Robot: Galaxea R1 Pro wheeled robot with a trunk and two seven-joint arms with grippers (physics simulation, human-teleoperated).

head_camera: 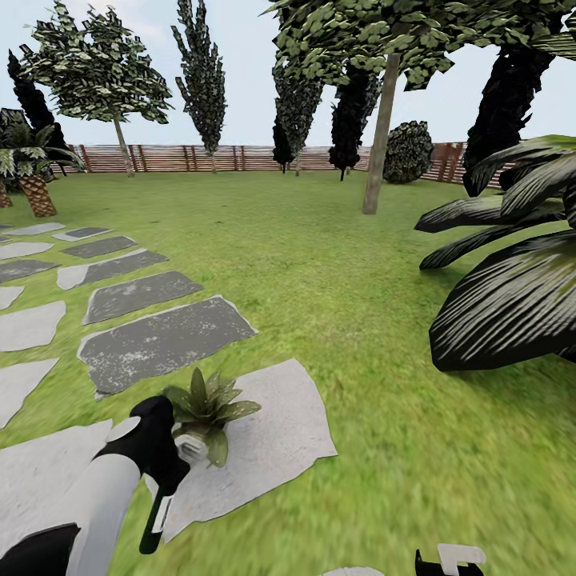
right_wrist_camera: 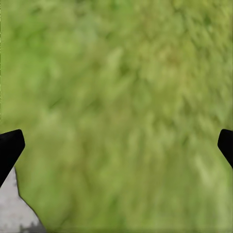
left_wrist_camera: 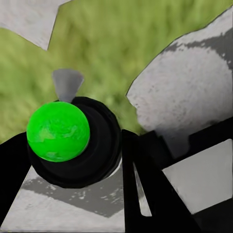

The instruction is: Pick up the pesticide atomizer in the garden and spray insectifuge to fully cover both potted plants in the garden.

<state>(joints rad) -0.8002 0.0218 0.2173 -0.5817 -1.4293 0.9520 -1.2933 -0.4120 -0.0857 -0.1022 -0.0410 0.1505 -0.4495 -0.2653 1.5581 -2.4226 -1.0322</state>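
Note:
One potted plant (head_camera: 206, 408), a low rosette of olive-green leaves in a small grey pot, stands on a pale stepping stone (head_camera: 276, 432) in the garden lawn. My left gripper (head_camera: 164, 472) hangs just to its left, close beside the leaves. In the left wrist view the left gripper (left_wrist_camera: 73, 165) is shut on the pesticide atomizer (left_wrist_camera: 92, 145), a round black body with a bright green cap and a grey nozzle (left_wrist_camera: 67, 85) pointing out over grass. My right gripper (head_camera: 448, 562) sits low at the picture's bottom edge; it is open over bare grass (right_wrist_camera: 119, 145).
A huge dark plant with broad striped leaves (head_camera: 512, 304) fills the right side. Grey stepping stones (head_camera: 160, 340) run off to the left. A palm (head_camera: 32, 188), a slim tree trunk (head_camera: 380, 136) and the brown slatted fence (head_camera: 200, 158) stand farther back.

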